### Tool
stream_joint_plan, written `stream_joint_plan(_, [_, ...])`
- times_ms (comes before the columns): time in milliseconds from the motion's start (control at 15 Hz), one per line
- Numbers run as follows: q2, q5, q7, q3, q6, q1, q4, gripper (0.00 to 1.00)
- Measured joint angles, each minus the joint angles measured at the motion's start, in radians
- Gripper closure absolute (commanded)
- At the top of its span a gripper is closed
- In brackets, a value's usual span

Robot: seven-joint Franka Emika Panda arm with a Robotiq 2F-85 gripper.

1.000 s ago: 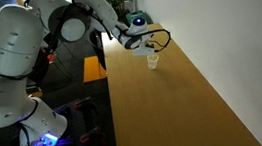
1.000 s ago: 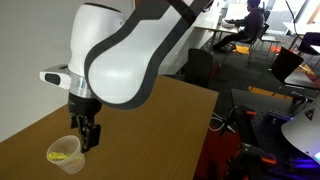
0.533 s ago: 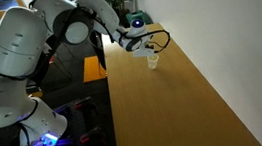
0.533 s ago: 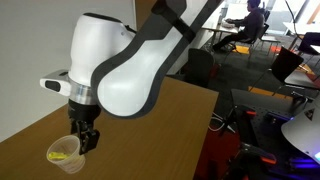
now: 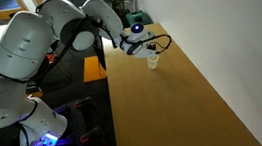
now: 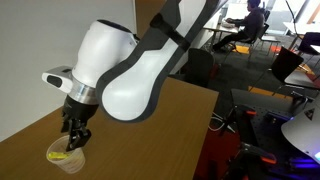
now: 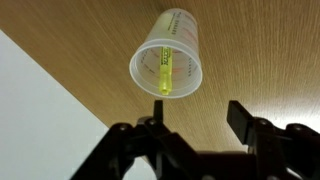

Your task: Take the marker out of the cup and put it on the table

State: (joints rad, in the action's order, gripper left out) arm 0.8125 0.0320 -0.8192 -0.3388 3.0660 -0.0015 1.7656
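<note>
While the yellow-green marker (image 7: 165, 72) leans inside the translucent cup (image 7: 180, 27), the cup stands upright on the light brown wooden surface (image 7: 260, 50), near a white wall (image 7: 40, 110). Black fingers (image 7: 238, 115) are partly open, holding nothing. In an exterior view, they hang just over the cup's rim (image 6: 64, 153), beneath the white arm (image 6: 130, 70).
</note>
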Motion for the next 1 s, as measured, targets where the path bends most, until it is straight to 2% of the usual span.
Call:
stream_joint_plan(267, [0.038, 0.030, 0.001, -0.030, 0.009, -0.035, -0.022, 0.34])
stream_joint_plan(400, [0.058, 0.042, 0.001, -0.037, 0.009, -0.044, -0.037, 0.37])
stream_joint_plan(733, [0.109, 0.070, 0.002, -0.044, 0.009, -0.043, -0.088, 0.36])
stream_joint_plan(1000, [0.139, 0.082, 0.002, -0.045, 0.009, -0.040, -0.124, 0.42])
